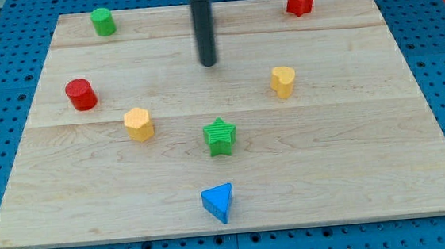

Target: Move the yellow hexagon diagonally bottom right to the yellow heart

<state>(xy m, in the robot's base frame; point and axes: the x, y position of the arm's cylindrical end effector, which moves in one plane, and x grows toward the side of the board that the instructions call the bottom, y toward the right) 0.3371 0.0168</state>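
The yellow hexagon (pixel 139 124) lies left of the board's middle. The yellow heart (pixel 283 81) stands to the right of the middle, a little higher in the view. My tip (pixel 208 64) is the lower end of the dark rod, in the upper middle of the board. It is up and to the right of the hexagon and left of the heart, touching neither.
A green star (pixel 220 136) sits between the two yellow blocks, lower down. A blue triangle (pixel 219 202) is near the bottom edge. A red cylinder (pixel 81 94) is at the left, a green cylinder (pixel 103 21) top left, a red star (pixel 299 1) top right. The wooden board (pixel 368 153) lies on a blue pegboard.
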